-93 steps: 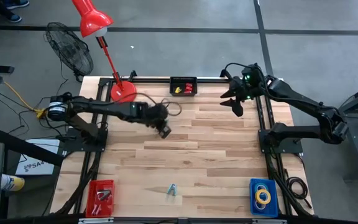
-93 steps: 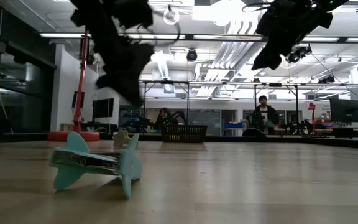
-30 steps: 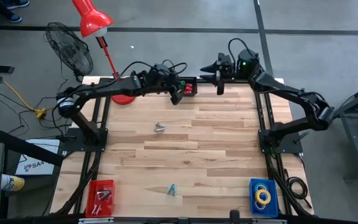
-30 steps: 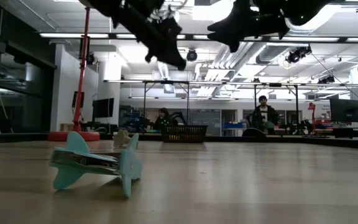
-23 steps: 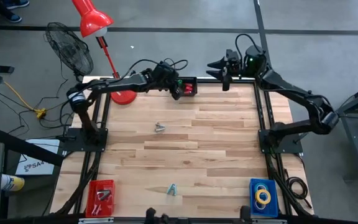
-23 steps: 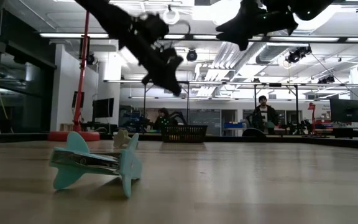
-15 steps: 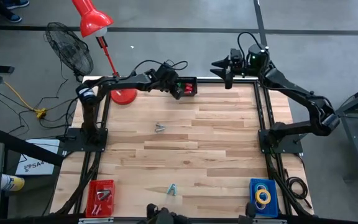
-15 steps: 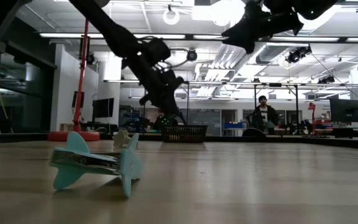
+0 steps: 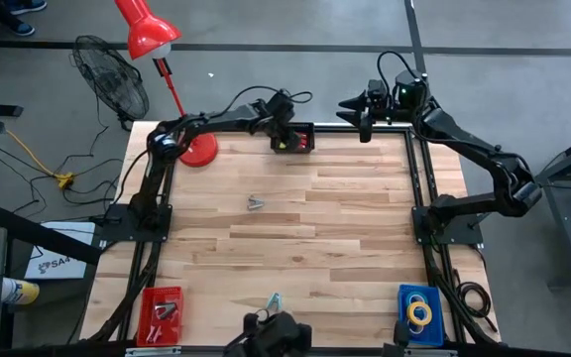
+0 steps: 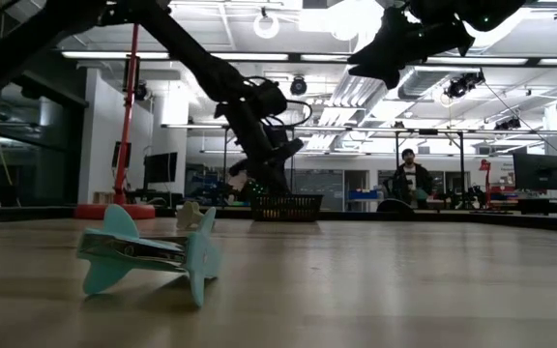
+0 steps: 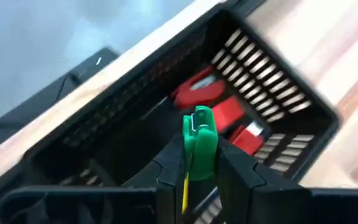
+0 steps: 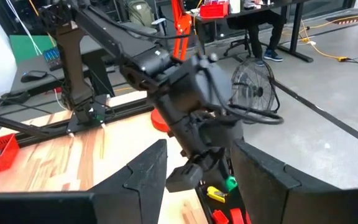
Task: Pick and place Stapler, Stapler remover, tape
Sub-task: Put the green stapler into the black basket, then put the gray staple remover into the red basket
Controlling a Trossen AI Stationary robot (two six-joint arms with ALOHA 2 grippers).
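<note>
My left gripper (image 9: 285, 133) hangs over the black basket (image 9: 308, 130) at the table's far edge, shut on a small green stapler (image 11: 199, 138). Red staplers (image 11: 219, 107) lie inside the basket. My right gripper (image 9: 364, 111) is open and raised beyond the far right corner. A grey stapler remover (image 9: 254, 203) lies mid-table and a teal one (image 10: 148, 253) lies near the near edge. Tape rolls (image 9: 420, 313) rest in the blue bin (image 9: 405, 326) at the near right corner. My left gripper pinches the green stapler between its two fingers (image 11: 234, 171). The stapler's free end (image 11: 200, 118) sticks out past the fingertips. The fingers slant down into the basket's opening. I cannot tell whether the stapler touches anything in the basket.
A red bin (image 9: 163, 312) with stapler removers sits at the near left corner. A red lamp (image 9: 194, 145) stands beside the basket, with a fan (image 9: 110, 74) beyond it. A dark shape (image 9: 269, 335) shows at the near edge. People sit in the room behind.
My left gripper, still shut on the green stapler, has moved toward the far edge and come down over the black basket. My right gripper has moved up and toward the far edge and stays open.
</note>
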